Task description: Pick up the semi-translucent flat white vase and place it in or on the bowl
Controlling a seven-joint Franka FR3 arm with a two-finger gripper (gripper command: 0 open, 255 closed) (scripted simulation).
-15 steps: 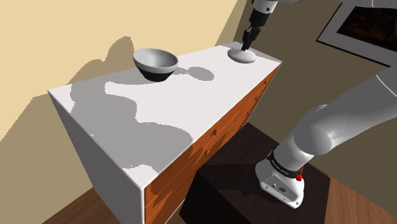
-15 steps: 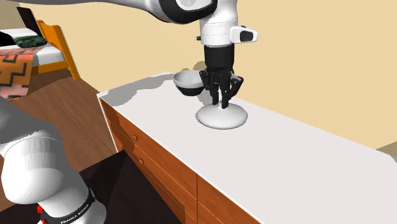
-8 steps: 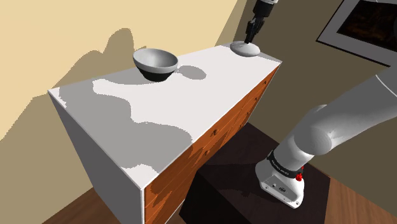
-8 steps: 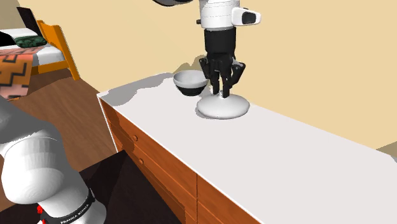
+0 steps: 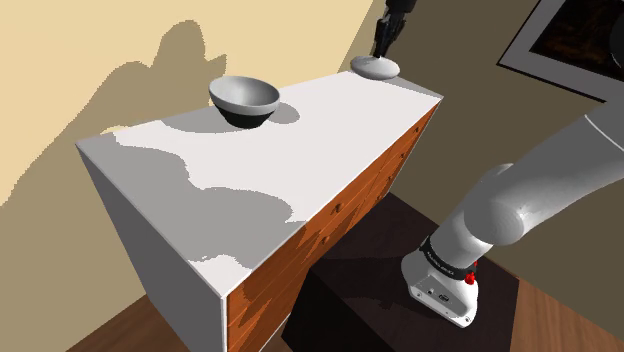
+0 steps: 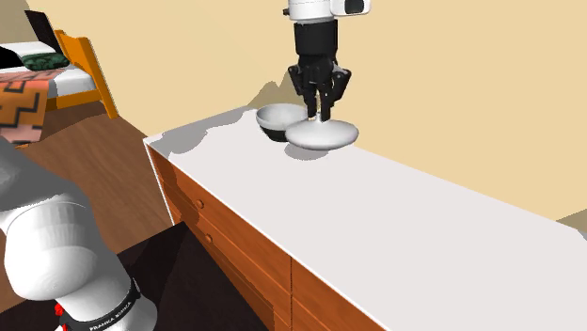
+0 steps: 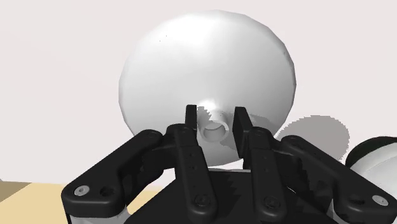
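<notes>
The flat white vase [image 5: 376,67] [image 6: 323,135] [image 7: 207,70] hangs above the white dresser top [image 5: 260,160], lifted clear of it. My black gripper [image 5: 383,44] [image 6: 321,105] [image 7: 213,124] is shut on the vase's small neck from above, one finger on each side. The bowl [image 5: 244,100] [image 6: 279,122], dark outside and pale inside, stands on the dresser near the wall. In the shoulder view it lies to the left of the vase; in the second exterior view it sits just behind and to the left of it.
The dresser has orange wooden drawer fronts [image 5: 330,225] [image 6: 245,254] below its white top [image 6: 404,226]. A beige wall [image 5: 120,40] runs behind it. The arm's base [image 5: 450,280] stands on a dark stand. A bed [image 6: 42,80] lies far off.
The gripper has risen with the vase held in it: the vase has left the dresser top and now hangs above it, shifted toward the bowl.
</notes>
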